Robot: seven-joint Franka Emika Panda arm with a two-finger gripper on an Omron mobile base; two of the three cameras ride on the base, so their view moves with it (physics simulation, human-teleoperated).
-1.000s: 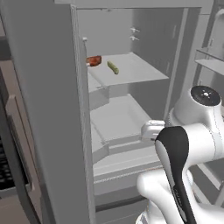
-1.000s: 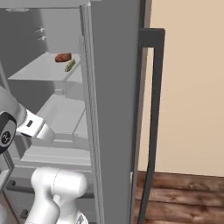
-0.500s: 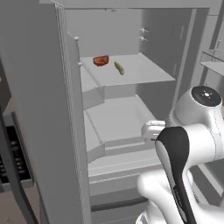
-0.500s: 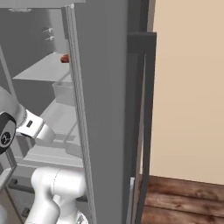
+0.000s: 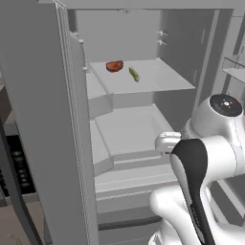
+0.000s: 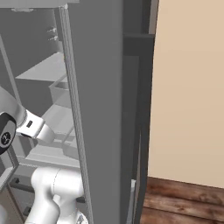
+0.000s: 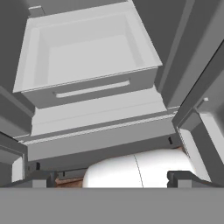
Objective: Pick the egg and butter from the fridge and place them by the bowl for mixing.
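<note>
**Base shifts slightly in front of the open fridge**

Low in the hand view, the claw (image 7: 112, 178) shows its two tips set wide apart, holding nothing, pointed down at a drawer (image 7: 83, 65) in the fridge (image 5: 43, 119). Since a second ago the whole left base view has shifted: the camera moved, so the shelf (image 5: 158, 79) now sits upper centre. On it the butter (image 5: 134, 74) lies just right of a red lump (image 5: 114, 65). No egg is visible yet; reaching up looks next

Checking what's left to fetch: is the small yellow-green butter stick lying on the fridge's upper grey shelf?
Yes, the yellow-green butter stick lies on the upper grey shelf, just right of the red-orange lump.
</note>
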